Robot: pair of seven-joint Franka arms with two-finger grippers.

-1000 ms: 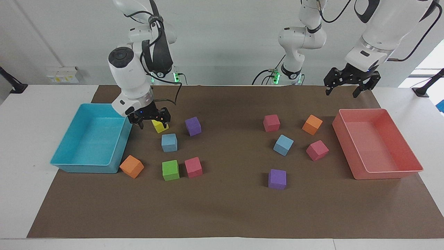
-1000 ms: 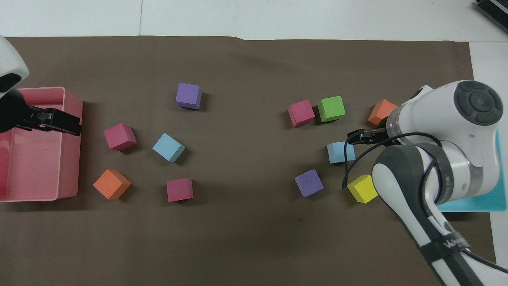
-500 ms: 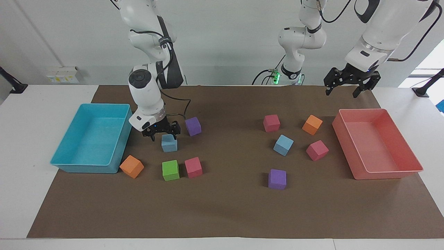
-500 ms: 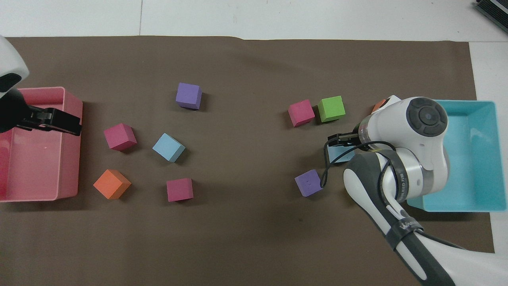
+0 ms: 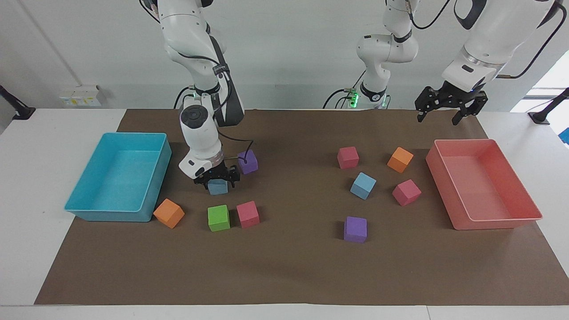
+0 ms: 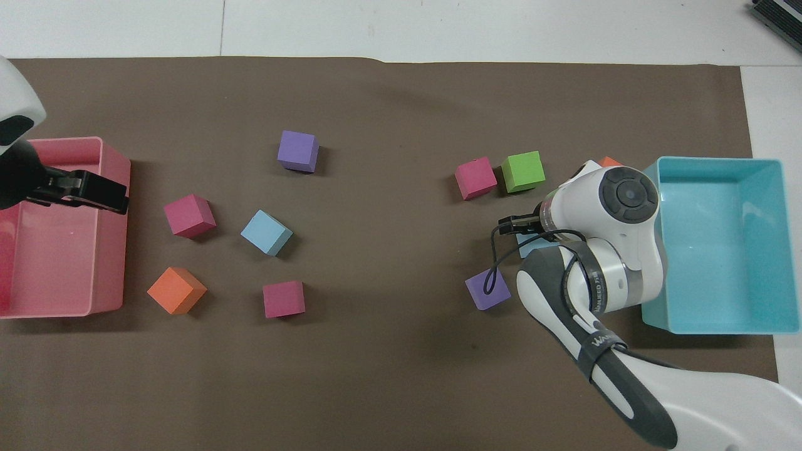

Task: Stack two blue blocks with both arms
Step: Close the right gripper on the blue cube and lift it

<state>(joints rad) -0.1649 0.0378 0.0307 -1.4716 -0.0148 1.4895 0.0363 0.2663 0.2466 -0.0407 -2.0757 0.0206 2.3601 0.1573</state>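
Blue blocks: one [image 5: 217, 187] sat on the brown mat [image 5: 284, 266] toward my right arm's end of the table, nearer to me than the green cube [image 5: 218, 218] and the pink cube [image 5: 247, 214]; the other blue block [image 5: 363, 185] sat toward my left arm's end, among a pink cube [image 5: 347, 157], an orange cube [image 5: 400, 159], another pink cube [image 5: 406, 192] and a purple cube [image 5: 355, 229]; the two were well apart, unstacked. My right gripper [image 5: 217, 178] was down over the first blue block, fingers spread, one on either side of its top; contact could not be judged. My left gripper [image 5: 448, 109] hung spread over the mat by the red tray [image 5: 511, 219], that arm waiting. Containers: red tray held nothing visible; turquoise tray [image 5: 104, 212] likewise showed only its bare floor; an orange cube [image 5: 169, 213] lay just beside the turquoise tray's wall; a purple cube [image 5: 248, 161] lay beside my right wrist.
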